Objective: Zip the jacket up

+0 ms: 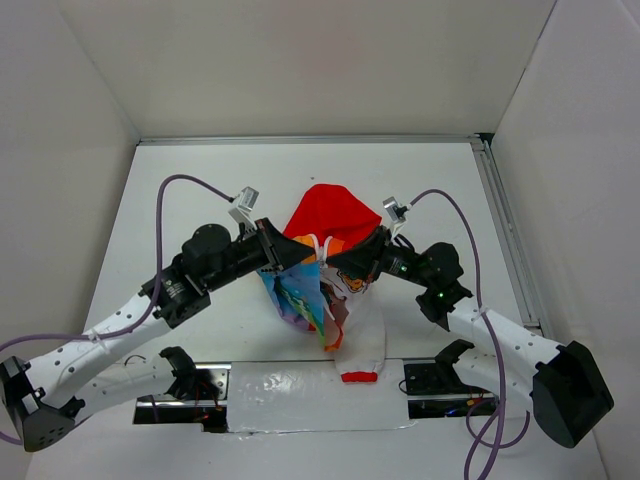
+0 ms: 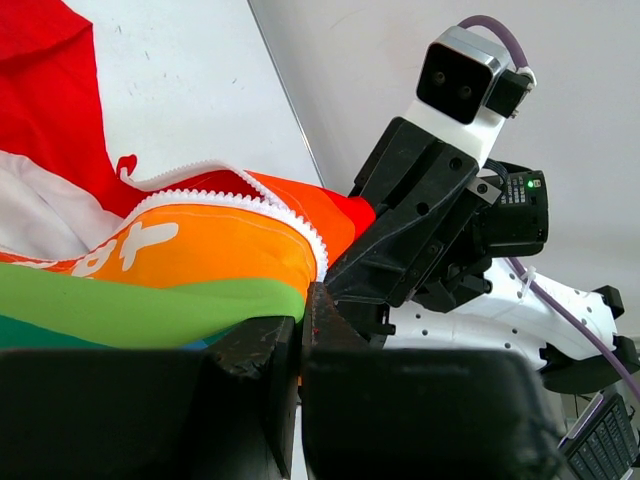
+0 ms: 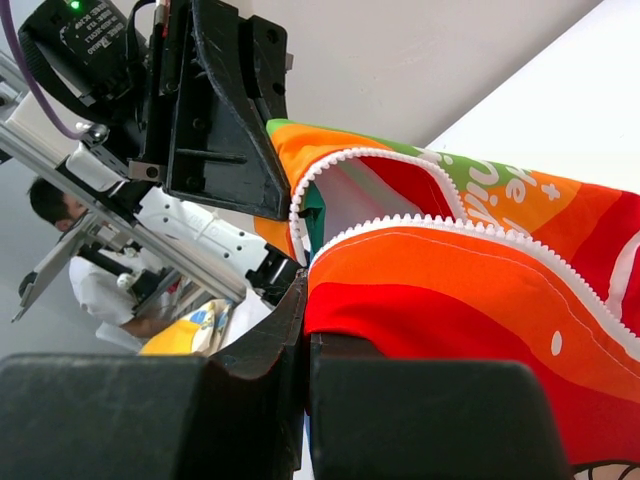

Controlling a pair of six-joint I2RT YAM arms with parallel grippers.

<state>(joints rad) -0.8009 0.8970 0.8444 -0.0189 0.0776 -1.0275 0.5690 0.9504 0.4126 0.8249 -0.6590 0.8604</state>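
Note:
The jacket [image 1: 318, 262] hangs bunched between my two grippers above the table, its red hood [image 1: 330, 212] resting behind and its rainbow panels drooping toward the front. My left gripper [image 1: 272, 252] is shut on the jacket's left front edge; in the left wrist view [image 2: 300, 330] orange and green fabric [image 2: 200, 260] with white zipper teeth [image 2: 230, 198] runs into the closed jaws. My right gripper [image 1: 352, 262] is shut on the right front edge; in the right wrist view [image 3: 305, 300] orange-red fabric [image 3: 450, 300] with a zipper row [image 3: 470, 230] is pinched. The zipper is open.
A red-and-white part of the jacket [image 1: 360, 372] lies at the table's front edge on a shiny taped strip [image 1: 300, 395]. White walls surround the table [image 1: 200, 190]; a metal rail [image 1: 505, 230] runs along its right side.

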